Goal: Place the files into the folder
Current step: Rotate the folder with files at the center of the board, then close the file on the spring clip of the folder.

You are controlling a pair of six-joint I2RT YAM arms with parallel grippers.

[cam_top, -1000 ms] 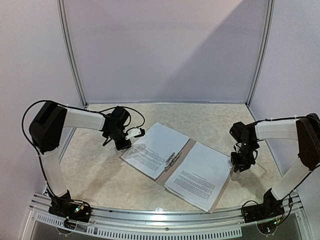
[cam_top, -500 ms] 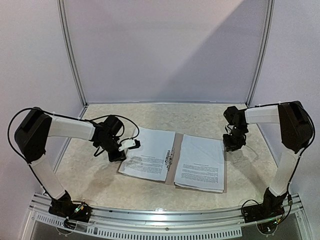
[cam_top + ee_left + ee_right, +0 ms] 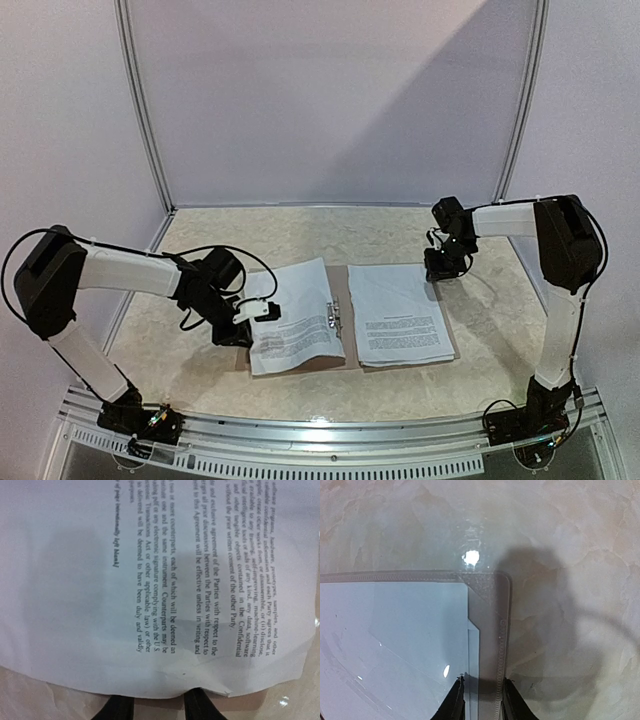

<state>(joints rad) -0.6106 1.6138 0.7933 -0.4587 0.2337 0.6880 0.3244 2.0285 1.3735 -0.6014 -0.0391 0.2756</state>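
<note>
The tan folder lies open and flat, with a metal clip at its spine. One stack of printed files lies on its left half. Another stack lies on the right half inside the clear sleeve. My left gripper is open at the left stack's outer edge. In the left wrist view the paper overlaps its fingertips and is dented there. My right gripper is at the sleeve's far right corner. Its fingers are narrowly apart and straddle the sleeve's seam.
The marble-patterned tabletop is bounded by white walls at the back and sides. A metal rail runs along the near edge by the arm bases. A strip of tan folder shows beside the left fingers.
The open folder with its papers has turned from diagonal to roughly square with the table. The left gripper moved nearer and the right gripper moved farther and leftward, each staying at its edge.
</note>
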